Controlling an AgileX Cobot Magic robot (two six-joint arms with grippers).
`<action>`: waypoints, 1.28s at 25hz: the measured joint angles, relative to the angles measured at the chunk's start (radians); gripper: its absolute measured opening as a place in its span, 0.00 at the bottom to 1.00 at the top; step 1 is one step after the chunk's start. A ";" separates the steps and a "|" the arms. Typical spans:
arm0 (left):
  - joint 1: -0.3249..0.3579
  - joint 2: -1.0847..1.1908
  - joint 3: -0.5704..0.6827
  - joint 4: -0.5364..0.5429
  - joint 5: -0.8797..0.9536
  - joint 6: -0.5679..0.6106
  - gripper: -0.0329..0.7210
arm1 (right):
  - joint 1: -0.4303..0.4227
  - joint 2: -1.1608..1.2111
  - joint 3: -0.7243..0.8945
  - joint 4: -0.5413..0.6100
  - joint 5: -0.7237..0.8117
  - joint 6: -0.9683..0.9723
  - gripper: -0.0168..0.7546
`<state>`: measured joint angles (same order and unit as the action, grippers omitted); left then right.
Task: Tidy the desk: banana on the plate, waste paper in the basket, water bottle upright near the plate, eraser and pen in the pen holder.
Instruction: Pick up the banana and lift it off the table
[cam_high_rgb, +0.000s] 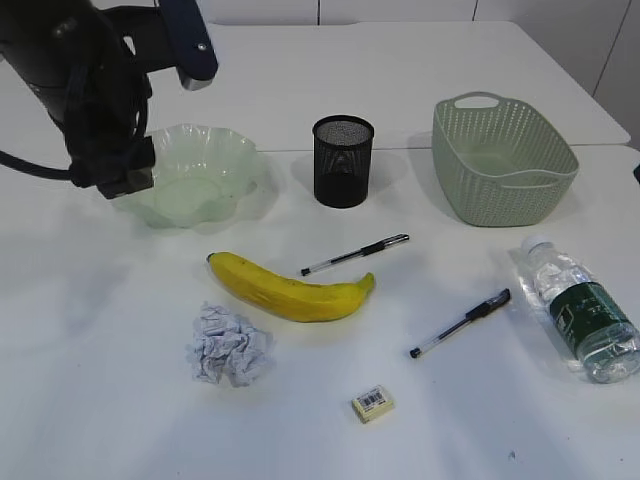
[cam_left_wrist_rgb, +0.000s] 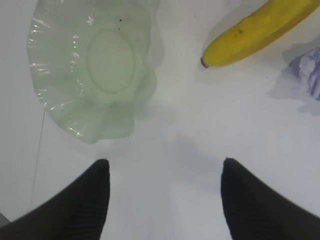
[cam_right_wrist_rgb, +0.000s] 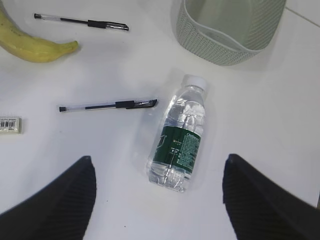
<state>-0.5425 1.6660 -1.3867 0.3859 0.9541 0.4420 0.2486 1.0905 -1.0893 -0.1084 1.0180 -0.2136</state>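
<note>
The yellow banana (cam_high_rgb: 290, 290) lies mid-desk, with the crumpled waste paper (cam_high_rgb: 230, 345) to its front left. Behind them stand the empty pale-green plate (cam_high_rgb: 240, 152), the black mesh pen holder (cam_high_rgb: 343, 165) and the sage-green basket (cam_high_rgb: 455, 160). One pen (cam_high_rgb: 355, 255) rests behind the banana, another pen (cam_high_rgb: 460, 323) to its right. The eraser (cam_high_rgb: 372, 403) sits near the front. On the right, the water bottle (cam_high_rgb: 585, 315) lies on its side. My left gripper (cam_left_wrist_rgb: 165, 161) hangs open over bare desk beside the plate (cam_left_wrist_rgb: 60, 100). My right gripper (cam_right_wrist_rgb: 158, 158) is open above the bottle (cam_right_wrist_rgb: 180, 135).
The left arm (cam_high_rgb: 90, 90) looms over the plate's left side in the exterior view. A seam between two tabletops runs behind the containers. The basket (cam_right_wrist_rgb: 225, 45) is empty. The eraser (cam_right_wrist_rgb: 10, 124) shows at the left edge of the right wrist view.
</note>
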 joint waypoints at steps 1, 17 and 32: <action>0.000 0.000 0.000 0.000 -0.008 0.000 0.70 | 0.000 0.000 0.000 0.000 0.000 0.000 0.78; -0.080 0.093 0.000 -0.007 -0.185 0.011 0.74 | 0.000 0.000 0.000 0.000 0.000 0.000 0.78; -0.096 0.123 0.000 -0.011 -0.307 0.020 0.70 | 0.000 0.000 0.000 0.000 0.000 0.000 0.78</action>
<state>-0.6386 1.7894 -1.3867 0.3753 0.6469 0.4622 0.2486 1.0905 -1.0893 -0.1084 1.0180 -0.2136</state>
